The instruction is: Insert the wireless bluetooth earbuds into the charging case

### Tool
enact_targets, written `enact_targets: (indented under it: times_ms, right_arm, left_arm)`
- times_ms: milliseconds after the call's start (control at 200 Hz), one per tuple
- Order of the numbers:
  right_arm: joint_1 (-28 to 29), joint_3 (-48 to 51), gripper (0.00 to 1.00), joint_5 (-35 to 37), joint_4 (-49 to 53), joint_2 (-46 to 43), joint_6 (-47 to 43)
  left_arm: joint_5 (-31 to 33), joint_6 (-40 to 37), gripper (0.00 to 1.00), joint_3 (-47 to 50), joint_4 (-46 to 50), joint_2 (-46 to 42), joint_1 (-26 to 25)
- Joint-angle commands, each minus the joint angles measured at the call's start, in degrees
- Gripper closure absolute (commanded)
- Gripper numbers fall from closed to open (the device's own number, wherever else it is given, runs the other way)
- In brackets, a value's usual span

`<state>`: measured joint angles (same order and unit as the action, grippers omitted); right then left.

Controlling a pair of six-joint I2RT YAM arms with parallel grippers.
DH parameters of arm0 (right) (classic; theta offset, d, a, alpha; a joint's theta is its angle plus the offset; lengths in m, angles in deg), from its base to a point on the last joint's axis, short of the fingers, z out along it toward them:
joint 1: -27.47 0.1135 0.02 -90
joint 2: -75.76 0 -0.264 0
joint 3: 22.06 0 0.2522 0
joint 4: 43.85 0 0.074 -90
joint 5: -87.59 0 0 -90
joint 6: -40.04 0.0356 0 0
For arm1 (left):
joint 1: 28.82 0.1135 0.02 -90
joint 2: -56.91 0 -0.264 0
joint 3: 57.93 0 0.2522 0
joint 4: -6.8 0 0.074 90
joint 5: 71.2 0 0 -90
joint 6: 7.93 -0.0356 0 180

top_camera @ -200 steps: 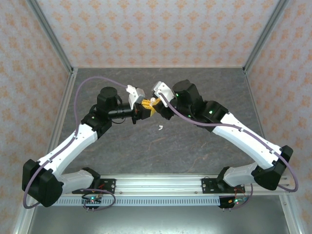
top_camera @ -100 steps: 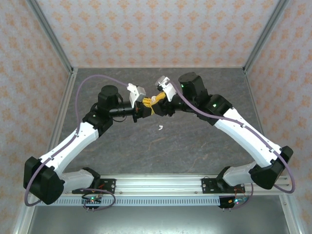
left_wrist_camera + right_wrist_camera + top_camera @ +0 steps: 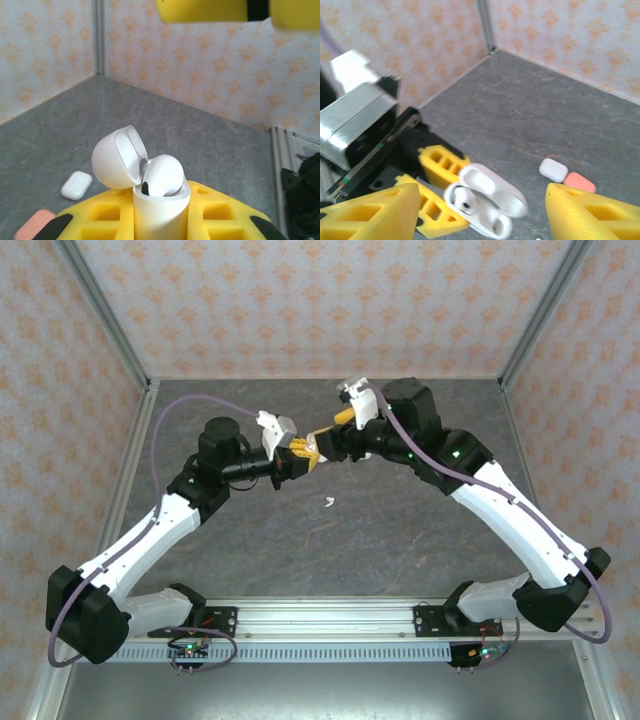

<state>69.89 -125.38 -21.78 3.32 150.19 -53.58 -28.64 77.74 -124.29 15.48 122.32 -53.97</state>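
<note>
One white earbud [image 3: 162, 175] sits head-up in the open charging case [image 3: 161, 212], lid [image 3: 117, 159] flipped back so the sockets stay reachable. Your left tool [image 3: 298, 452] clamps the case, presenting it off the table [image 3: 400, 540]. Right tool [image 3: 258, 10] hangs just beside, fingers spread, empty. A loose earbud [image 3: 327, 504] lies on the table below, prob. your next pick.

I get bright, even light, shadows soft — the right wrist view smears, worst at the yellow fingers [image 3: 370, 212] themselves.
</note>
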Motion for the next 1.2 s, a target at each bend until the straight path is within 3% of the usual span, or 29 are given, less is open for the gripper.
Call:
enact_targets:
  times_ms: [0, 125, 275, 520, 676, 841, 1196]
  right_arm:
    - [-1.17, 1.42, 0.29, 10.49, -0.41, -3.15, 5.12]
    - [-5.66, 5.96, 0.24, 11.45, 0.71, -4.42, 10.71]
    - [-9.99, 12.58, 0.24, 11.44, 1.35, -5.39, 16.42]
    - [-10.28, 24.07, 0.28, 13.33, -0.63, -5.02, 20.78]
    - [-10.28, 27.87, 0.33, 9.19, -4.81, -2.15, 24.66]
    - [-8.6, 27.04, 0.37, 7.04, -6.15, 4.98, 26.34]
    - [-1.65, 14.49, 0.39, 8.04, -4.01, 24.28, 21.18]
  left_arm:
    - [6.3, -4.08, 1.0, 1.58, 0.04, -3.86, 0.03]
    - [7.31, -9.25, 1.0, 0.14, 6.25, -5.0, 0.25]
    - [7.26, -6.72, 1.0, 2.03, 1.67, -5.59, 0.49]
    - [9.88, -6.05, 1.0, 2.32, 0.62, -6.86, 0.64]
    - [11.64, -5.88, 1.0, 2.33, 0.36, -7.75, 0.65]
    - [12.78, -5.6, 1.0, 2.04, -0.02, -8.18, 0.66]
    - [14.79, -6.32, 1.0, 2.07, 0.16, -10.3, 0.8]
